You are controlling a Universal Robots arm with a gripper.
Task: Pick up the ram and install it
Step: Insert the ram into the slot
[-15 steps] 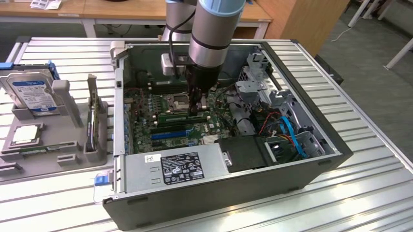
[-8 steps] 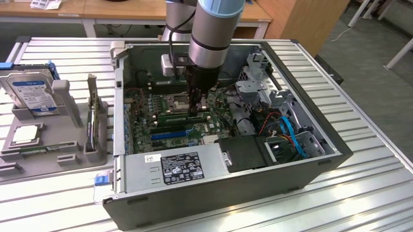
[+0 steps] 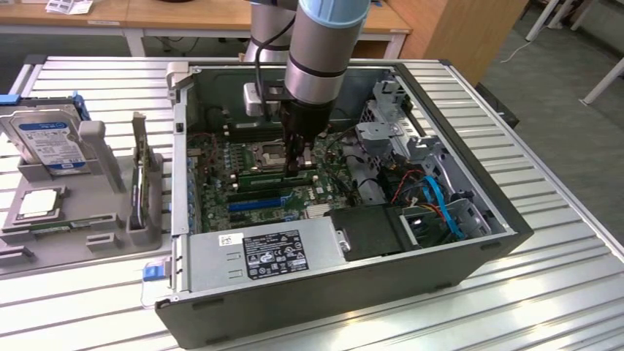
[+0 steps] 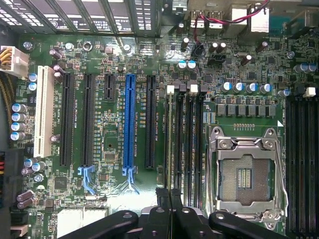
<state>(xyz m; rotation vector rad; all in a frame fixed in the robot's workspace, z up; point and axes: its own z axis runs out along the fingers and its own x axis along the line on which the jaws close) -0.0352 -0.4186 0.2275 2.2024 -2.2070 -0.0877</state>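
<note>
1. Gripper (image 4: 170,195) fingers are seen in the wrist view drawn almost together, pinched on the thin top edge of the ram (image 4: 170,144).
2. Ram is held edge-on along the memory slot nearest the black expansion slots, beside the open CPU socket (image 4: 246,174); whether it is seated cannot be told.
3. Arm (image 3: 317,51) is seen in the exterior view extending down into the open computer case (image 3: 322,307), over the motherboard.
4. Hard drive (image 3: 49,139) is noted on the grey tray (image 3: 20,257) at that view's left, well apart.
</note>
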